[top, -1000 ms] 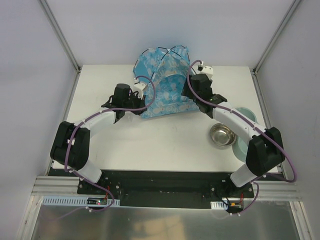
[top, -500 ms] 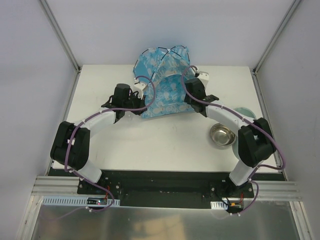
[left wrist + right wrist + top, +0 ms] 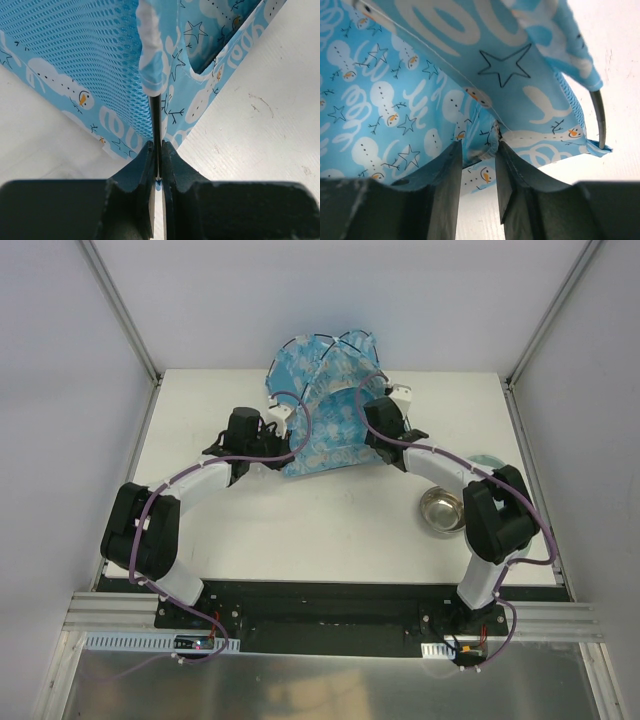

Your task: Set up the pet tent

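Well, my left tool (image 3: 157, 150) is clenched on a thin black pole (image 3: 156, 112) where it leaves a corner sleeve of the tent (image 3: 328, 410). Both fingers press flat against the pole, with blue mesh to its left and printed fabric to its right. My right tool (image 3: 479, 150) is closing on a fold of the tent's snowman-print cloth at a seam, and the cloth is between the still open fingers. From above, the tent stands at the far middle of the desk (image 3: 330, 515), between the two tools. The left tool is at its near-left corner and the right tool is on its right side. A steel bowl (image 3: 443, 510) sits beside the right arm, apart from the tent.
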